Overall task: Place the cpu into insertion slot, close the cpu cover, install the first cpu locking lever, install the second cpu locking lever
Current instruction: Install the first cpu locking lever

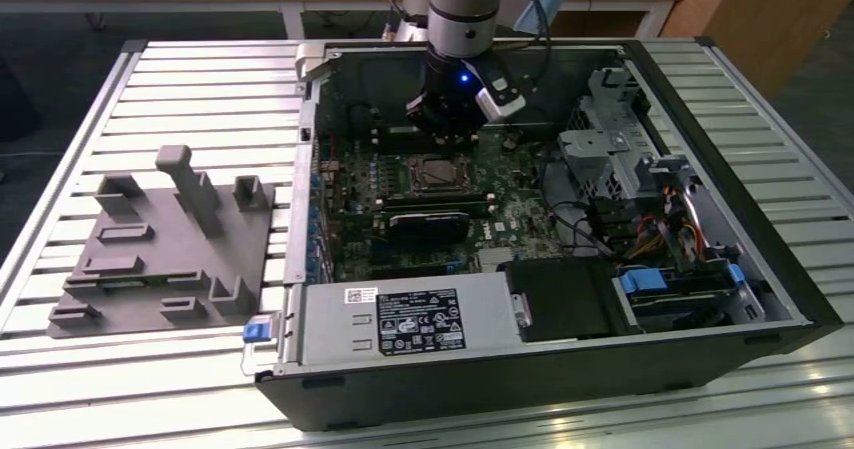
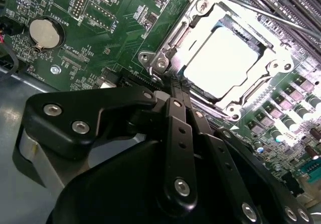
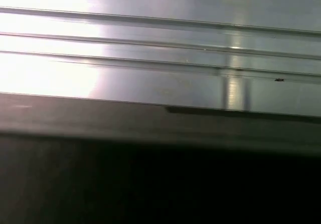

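The pincer hangs inside the open computer case, its fingers pressed together with nothing between them, tips just beside the insertion slot. In the second wrist view the cpu already sits in the socket and the cpu cover appears folded down over it, its window framing the bright metal top.

In the exterior view the socket lies at about 6 o'clock from the pincer. 1 thin locking lever runs along the cover's far edge.

My judgement: lever work suits closed tips, pushing slowly and squarely, keeping clear of the green motherboard.
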